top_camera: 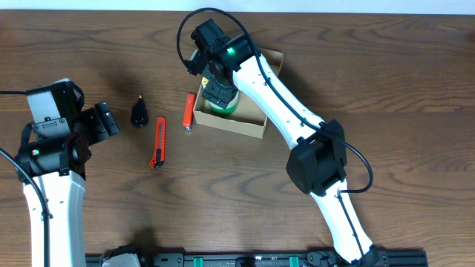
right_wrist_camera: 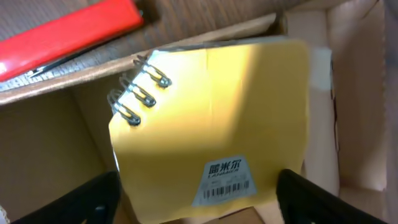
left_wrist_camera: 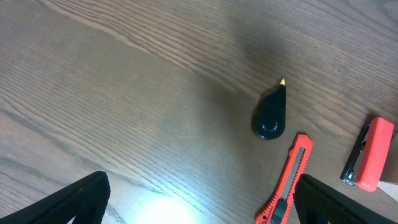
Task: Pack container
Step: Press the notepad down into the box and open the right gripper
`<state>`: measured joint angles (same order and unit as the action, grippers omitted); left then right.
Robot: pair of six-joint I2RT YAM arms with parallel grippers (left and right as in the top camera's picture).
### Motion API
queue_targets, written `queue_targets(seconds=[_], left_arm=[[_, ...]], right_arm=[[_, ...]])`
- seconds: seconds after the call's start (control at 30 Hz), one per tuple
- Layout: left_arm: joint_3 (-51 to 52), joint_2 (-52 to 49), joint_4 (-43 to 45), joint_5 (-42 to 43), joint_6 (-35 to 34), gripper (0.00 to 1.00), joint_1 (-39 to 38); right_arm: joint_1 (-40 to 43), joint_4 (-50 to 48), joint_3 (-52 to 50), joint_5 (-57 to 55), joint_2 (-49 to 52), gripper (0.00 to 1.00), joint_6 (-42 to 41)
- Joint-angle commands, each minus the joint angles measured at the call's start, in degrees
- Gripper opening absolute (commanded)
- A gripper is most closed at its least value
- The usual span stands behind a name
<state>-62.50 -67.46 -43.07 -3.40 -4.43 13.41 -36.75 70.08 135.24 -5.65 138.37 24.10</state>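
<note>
The box [top_camera: 230, 124], toward 12 o'clock on the table [top_camera: 386, 67], looks light, thin cardboard, apt to slide; take a wall rim. The right gripper [right_wrist_camera: 199, 177] straddles a notepad [right_wrist_camera: 211, 106] inside, jaws wide; whether it grips, I cannot tell. The left gripper [left_wrist_camera: 202, 186] gapes empty.

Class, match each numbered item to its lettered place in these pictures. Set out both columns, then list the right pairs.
1 yellow notepad
2 orange knife
3 black teardrop piece

A nearest the left tool
B inside the cardboard box
C just left of the red item

Pairs: 1-B, 2-C, 3-A
</note>
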Motion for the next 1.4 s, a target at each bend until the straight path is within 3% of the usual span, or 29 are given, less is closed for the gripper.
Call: queue_targets(seconds=[0.0, 0.37, 0.53, 0.6, 0.67, 0.73, 0.77, 1.03, 1.37], left_arm=[[-1.2, 0.0, 0.0, -0.2, 0.6, 0.95, 0.2], [-1.2, 0.0, 0.0, -0.2, 0.6, 0.95, 0.2], [-1.2, 0.0, 0.0, -0.2, 0.6, 0.95, 0.2], [-1.2, 0.0, 0.0, -0.2, 0.6, 0.95, 0.2], [-1.2, 0.0, 0.0, -0.2, 0.6, 0.95, 0.2], [-1.2, 0.0, 0.0, -0.2, 0.6, 0.95, 0.2], [-1.2, 0.0, 0.0, -0.2, 0.6, 0.95, 0.2], [-1.2, 0.0, 0.0, -0.2, 0.6, 0.95, 0.2], [-1.2, 0.0, 0.0, -0.2, 0.6, 0.95, 0.2]], right_arm=[[-0.9, 0.3, 0.1, -0.4, 0.3, 0.85, -0.5], [-2.3, -1.6, 0.3, -0.4, -5.6, 0.86, -1.4], [-2.3, -1.7, 0.3, -0.6, -6.9, 0.80, -3.4], [-2.3, -2.0, 0.5, -0.7, -6.9, 0.64, -4.9], [-2.2, -2.8, 0.5, -1.7, -6.9, 0.34, -7.1], [-1.9, -4.4, 0.5, -1.9, -6.9, 0.13, -8.5], [-1.7, -5.6, 0.5, -1.9, -6.9, 0.10, -9.3], [0.5, -13.6, 0.4, -1.8, -6.1, 0.07, -13.1], [1.9, -16.0, 0.4, -1.4, -1.6, 0.02, -14.3]])
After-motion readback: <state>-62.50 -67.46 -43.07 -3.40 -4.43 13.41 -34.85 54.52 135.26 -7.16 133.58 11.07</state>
